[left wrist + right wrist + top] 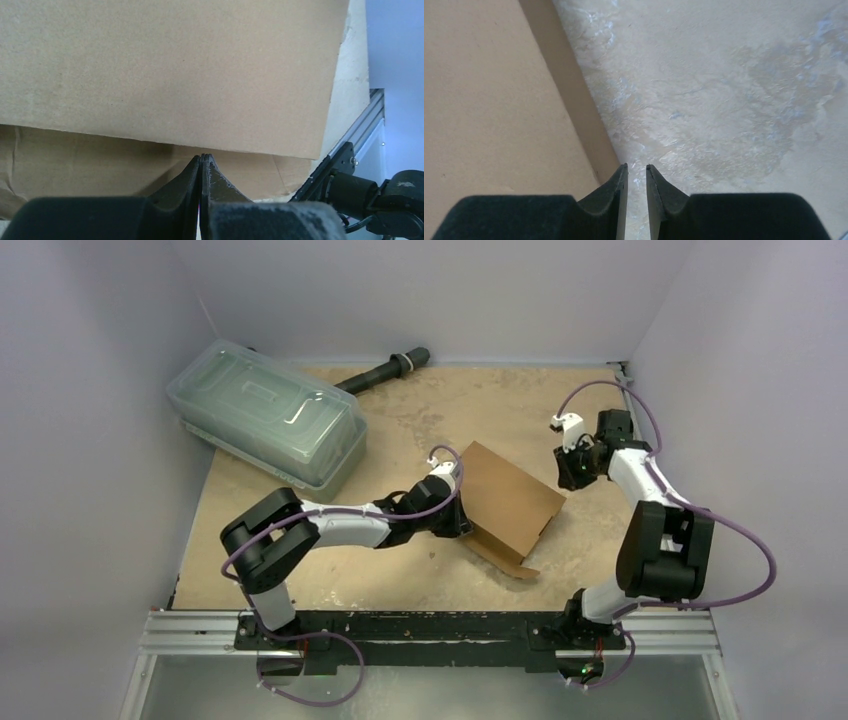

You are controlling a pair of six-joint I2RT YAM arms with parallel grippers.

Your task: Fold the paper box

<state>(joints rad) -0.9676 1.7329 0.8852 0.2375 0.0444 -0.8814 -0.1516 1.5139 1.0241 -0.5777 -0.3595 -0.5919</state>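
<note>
1. Standing behind the arms, I see nearest to me the metal rail (430, 630) with both bases on it, at 6 o'clock of the table (400, 575).
2. The left arm reaches from 7 o'clock toward the middle. The left gripper (460, 523) is at the near-left side of the paper box (510, 498), at about 8 o'clock from the middle of the box.
3. In the left wrist view the left gripper (201, 157) is closed, finger against finger, and I see nothing between them. The tips are just under the edge of the box's upper panel (175, 75), against the lower cardboard layer.
4. The box lies a little right of the table's middle, turned diagonally. One big brown panel lies over the rest, and a flap sticks out from under it at its 5 o'clock corner.
5. The right gripper (568, 478) is just beside the box's 2 o'clock corner, at the right side of the table.
6. In the right wrist view the right gripper (636, 167) has a narrow gap between the fingers, with only bare table (724, 100) seen in it. The box (489, 100) is at 9 o'clock from the tips; I cannot tell if the nearer finger touches its edge.
7. Farther away, at 10 o'clock of the table, is a clear greenish container (265, 418) with its lid on, well apart from the box.
8. Farthest, near 12 o'clock along the back wall, lies a black tube (385, 370).
</note>
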